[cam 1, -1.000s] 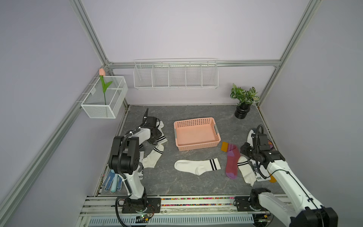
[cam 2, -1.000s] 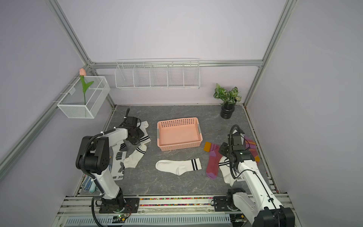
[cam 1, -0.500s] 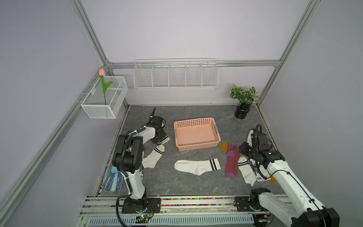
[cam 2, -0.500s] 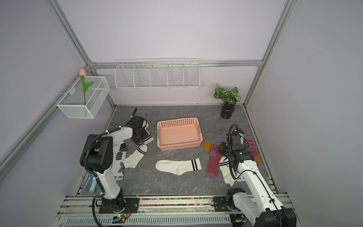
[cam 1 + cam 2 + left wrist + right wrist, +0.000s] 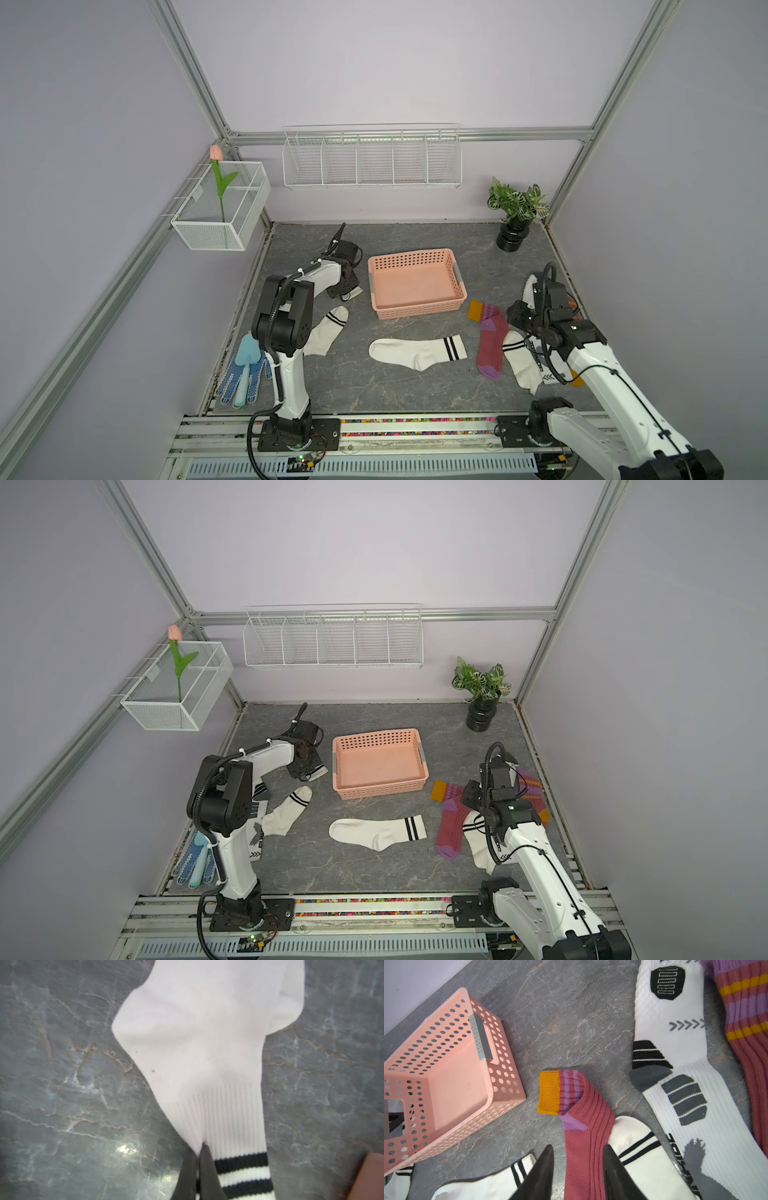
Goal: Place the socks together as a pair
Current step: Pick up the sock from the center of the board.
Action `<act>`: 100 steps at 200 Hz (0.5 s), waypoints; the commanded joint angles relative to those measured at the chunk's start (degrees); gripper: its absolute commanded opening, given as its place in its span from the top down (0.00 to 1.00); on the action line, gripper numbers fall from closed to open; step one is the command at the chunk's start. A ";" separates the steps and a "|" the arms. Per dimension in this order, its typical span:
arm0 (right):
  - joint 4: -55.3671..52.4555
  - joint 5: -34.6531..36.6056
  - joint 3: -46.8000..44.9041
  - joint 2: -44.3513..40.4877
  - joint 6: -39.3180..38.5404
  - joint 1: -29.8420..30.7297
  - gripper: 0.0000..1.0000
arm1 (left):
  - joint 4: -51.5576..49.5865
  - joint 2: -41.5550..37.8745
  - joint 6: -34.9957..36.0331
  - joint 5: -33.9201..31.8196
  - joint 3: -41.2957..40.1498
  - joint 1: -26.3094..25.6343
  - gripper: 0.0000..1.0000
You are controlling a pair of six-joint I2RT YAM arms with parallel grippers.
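Observation:
My left gripper [image 5: 198,1147] is shut, pinching the ribbed edge of a white sock with two black cuff stripes [image 5: 203,1043]. In both top views it sits low [image 5: 347,286] just left of the basket. My right gripper [image 5: 578,1159] is open, its fingers [image 5: 544,1167] astride a maroon sock [image 5: 587,1147] without pressing it; in a top view it hovers [image 5: 517,320] over that sock [image 5: 492,345]. Another white striped sock [image 5: 415,353] lies mid-table, and one [image 5: 328,332] lies by the left arm. A sports-marked sock [image 5: 675,1064] and a second maroon sock [image 5: 747,1022] lie beside the right gripper.
A pink perforated basket [image 5: 457,286] stands mid-table between the arms. A blue dotted glove with a light blue trowel [image 5: 245,374] lies at the front left edge. A potted plant [image 5: 515,216] stands back right. Wire racks hang on the walls.
My left gripper has moved right toward the basket and closed on the white striped sock's cuff. The right arm has barely moved and stays open.

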 commanded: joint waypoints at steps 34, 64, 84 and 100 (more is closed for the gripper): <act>1.39 -4.96 3.12 -0.50 -2.33 5.11 0.58 | -8.44 -3.12 -2.36 5.87 6.78 -0.10 1.00; 5.90 -5.07 3.70 -0.28 2.60 10.87 0.56 | -8.31 -10.09 -5.96 10.86 7.55 0.38 1.00; 9.96 -4.65 4.67 0.58 8.13 15.47 0.53 | -8.14 -14.93 -8.80 13.06 6.56 0.43 1.00; 13.73 -3.74 5.62 1.68 12.29 19.46 0.41 | -7.20 -18.88 -11.23 14.34 4.67 0.43 1.00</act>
